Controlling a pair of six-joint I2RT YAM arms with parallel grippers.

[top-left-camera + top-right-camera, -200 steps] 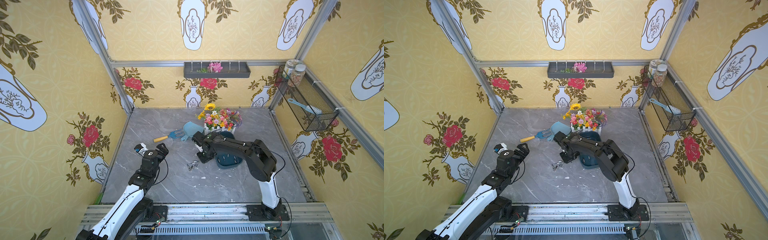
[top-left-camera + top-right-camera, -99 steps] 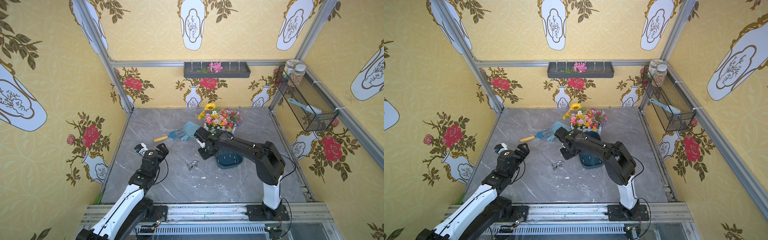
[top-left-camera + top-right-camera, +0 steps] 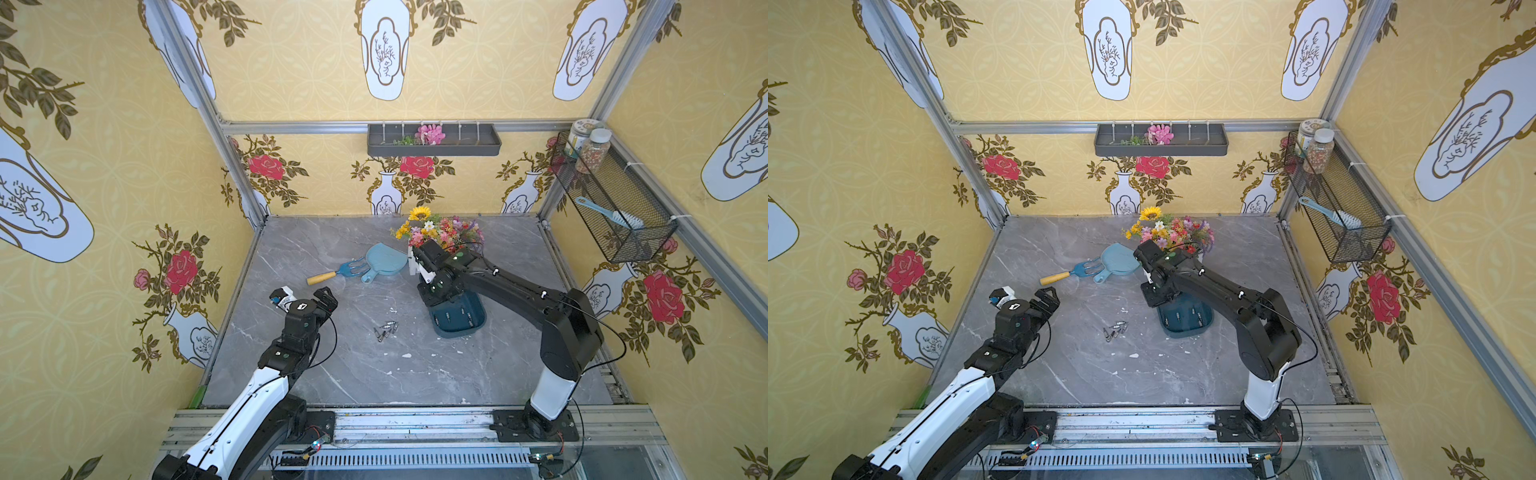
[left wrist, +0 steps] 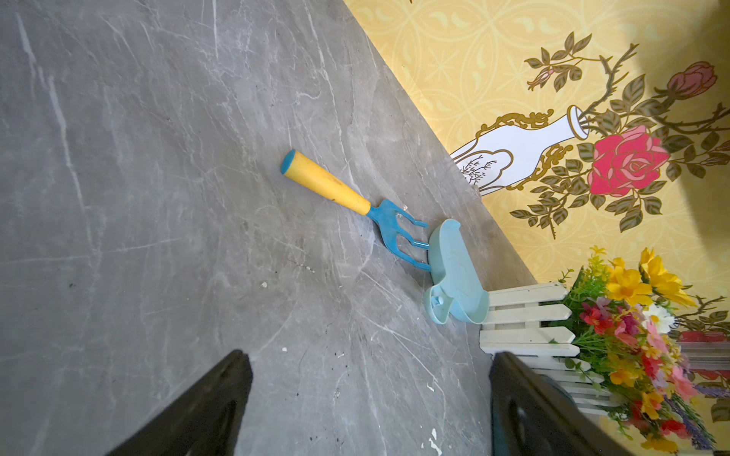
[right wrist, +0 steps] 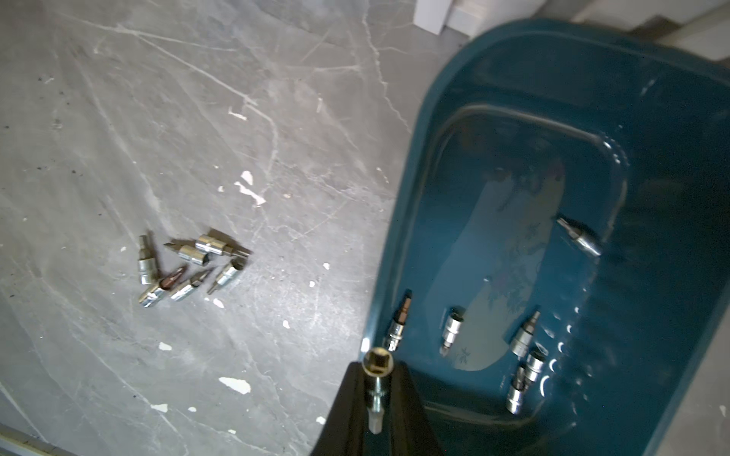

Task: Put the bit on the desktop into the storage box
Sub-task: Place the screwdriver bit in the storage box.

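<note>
A loose pile of several silver bits [image 3: 386, 330] [image 3: 1115, 330] [image 5: 189, 268] lies on the grey desktop [image 3: 374, 374], left of the dark teal storage box [image 3: 457, 332] [image 3: 1185, 332] [image 5: 407, 197]. Several bits [image 5: 452, 329] lie inside the box. My right gripper [image 5: 377, 379] is shut on one silver bit [image 5: 377, 361], socket end outward, above the box's rim on the pile side. In both top views its fingers are hidden under the right wrist [image 3: 440, 278]. My left gripper [image 3: 305, 297] [image 4: 367, 355] stands open and empty over bare desktop at the left.
A yellow-handled blue rake [image 3: 332, 274] and a light blue dustpan [image 3: 384, 262] lie behind the pile. A flower pot with a white fence [image 3: 440, 232] stands right behind the box. A wall trough [image 3: 434, 141] and a wire basket [image 3: 611, 199] hang above.
My right wrist has swung from beside the pile toward the storage box, carrying the bit. The left arm has not moved.
</note>
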